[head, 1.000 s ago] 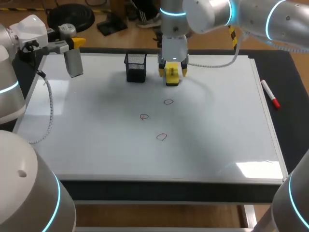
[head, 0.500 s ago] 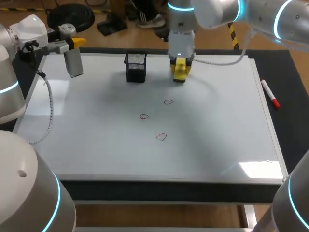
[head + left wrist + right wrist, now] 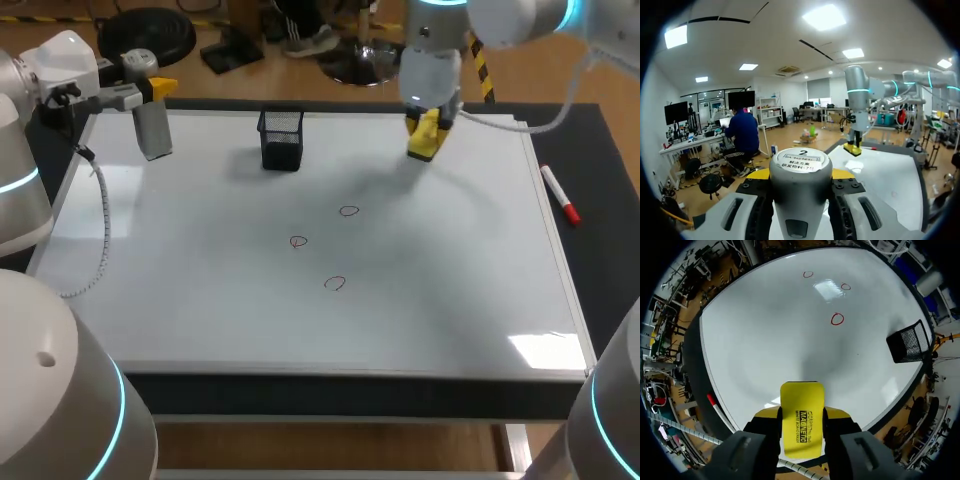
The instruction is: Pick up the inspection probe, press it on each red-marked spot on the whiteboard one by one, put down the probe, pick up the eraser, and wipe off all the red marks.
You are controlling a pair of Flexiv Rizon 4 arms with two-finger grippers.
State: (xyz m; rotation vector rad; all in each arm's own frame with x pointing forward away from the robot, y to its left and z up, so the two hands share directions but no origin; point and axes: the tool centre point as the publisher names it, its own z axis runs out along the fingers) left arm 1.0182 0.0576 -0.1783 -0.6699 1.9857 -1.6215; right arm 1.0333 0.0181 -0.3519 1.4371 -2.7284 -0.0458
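With the right gripper (image 3: pixel 427 132) clamped on the eraser (image 3: pixel 421 146) above the whiteboard's (image 3: pixel 200 300) far edge and the left gripper (image 3: pixel 150 95) gripping the probe (image 3: pixel 153 132), I judge it best to carry the eraser toward seven o'clock, land it flat on the nearest red mark (image 3: pixel 348 211), and then wipe firmly.

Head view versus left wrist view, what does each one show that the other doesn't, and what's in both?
Only the head view shows the three red marks and the basket. Only the left wrist view shows a readable label on the round end of the probe. Both show the left gripper shut on the probe, the whiteboard, and the right gripper holding the eraser.
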